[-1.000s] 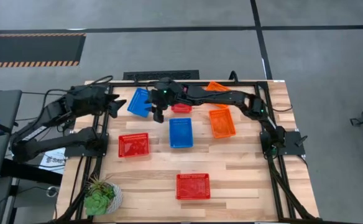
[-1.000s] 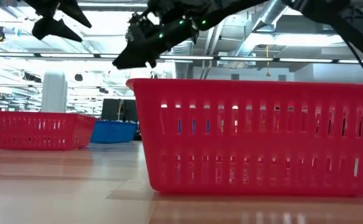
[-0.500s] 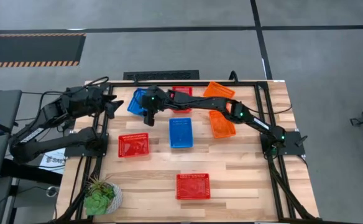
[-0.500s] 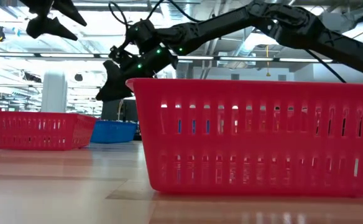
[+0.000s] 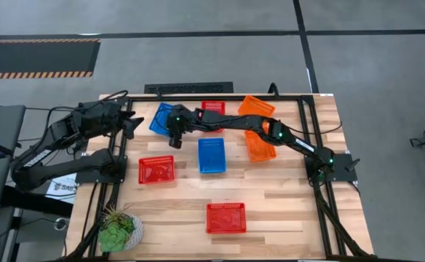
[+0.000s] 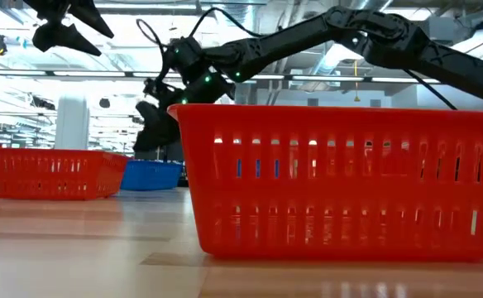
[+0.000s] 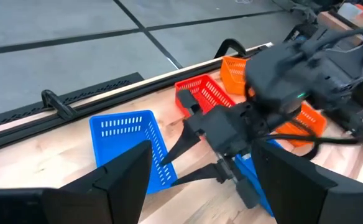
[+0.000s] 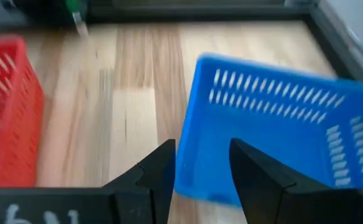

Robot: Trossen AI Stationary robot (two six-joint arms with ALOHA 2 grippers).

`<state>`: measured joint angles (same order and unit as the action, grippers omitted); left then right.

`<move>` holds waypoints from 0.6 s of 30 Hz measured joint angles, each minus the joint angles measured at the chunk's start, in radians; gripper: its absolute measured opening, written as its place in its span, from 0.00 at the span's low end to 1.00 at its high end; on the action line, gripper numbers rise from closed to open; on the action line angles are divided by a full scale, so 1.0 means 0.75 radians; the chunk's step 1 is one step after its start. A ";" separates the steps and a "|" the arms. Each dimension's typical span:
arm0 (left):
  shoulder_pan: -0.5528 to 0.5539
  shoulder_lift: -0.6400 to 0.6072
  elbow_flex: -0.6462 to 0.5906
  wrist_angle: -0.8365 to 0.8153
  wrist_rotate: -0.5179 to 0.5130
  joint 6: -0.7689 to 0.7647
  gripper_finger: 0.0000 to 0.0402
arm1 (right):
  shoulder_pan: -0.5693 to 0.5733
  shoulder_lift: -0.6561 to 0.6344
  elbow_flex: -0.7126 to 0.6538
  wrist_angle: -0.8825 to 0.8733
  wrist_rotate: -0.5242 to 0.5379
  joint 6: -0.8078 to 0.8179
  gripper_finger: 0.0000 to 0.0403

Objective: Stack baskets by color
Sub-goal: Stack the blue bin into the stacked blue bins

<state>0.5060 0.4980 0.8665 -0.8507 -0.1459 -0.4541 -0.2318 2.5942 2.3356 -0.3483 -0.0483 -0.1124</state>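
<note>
Straddling blue basket (image 8: 281,124) rim (near wall): right claw (image 8: 201,163), parted

Bright, even light; wrist blur

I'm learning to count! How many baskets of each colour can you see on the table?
Blue baskets: 2
Red baskets: 3
Orange baskets: 2
Total: 7 in sight; any nested inside others would not show.

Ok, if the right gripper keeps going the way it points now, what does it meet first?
Most likely the near wall of the blue basket at the table's back left: the right gripper, fingers open, straddles that rim. Depth is hard to judge.
</note>
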 joint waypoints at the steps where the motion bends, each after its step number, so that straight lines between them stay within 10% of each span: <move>1: 0.000 0.000 0.000 -0.002 0.000 0.000 0.65 | 0.000 0.002 -0.003 -0.014 0.000 -0.001 0.43; 18: 0.000 0.000 -0.001 -0.039 -0.001 -0.001 0.65 | 0.005 0.020 -0.001 -0.374 0.075 -0.071 0.43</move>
<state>0.5060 0.4980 0.8661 -0.8803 -0.1465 -0.4545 -0.2283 2.6093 2.3345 -0.6289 0.0082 -0.1654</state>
